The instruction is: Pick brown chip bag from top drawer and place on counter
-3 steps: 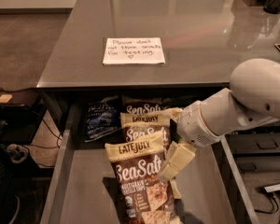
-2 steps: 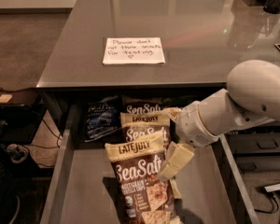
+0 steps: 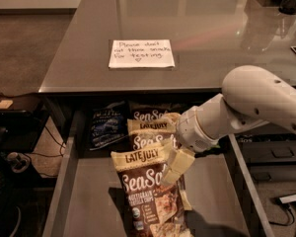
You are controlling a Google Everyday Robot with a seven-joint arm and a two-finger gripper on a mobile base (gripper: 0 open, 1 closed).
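While hand sits at its edge, brown chip bag, cream top band

The light is dim and warm. The glossy grey slab desk shows soft glare patches and mirrored reflections toward its far edge, so light comes from above and beyond. Beneath its front edge, the back of the wide grey metal drawer lies in deep shadow. The cream pincer, over the drawer's middle, catches pale light.
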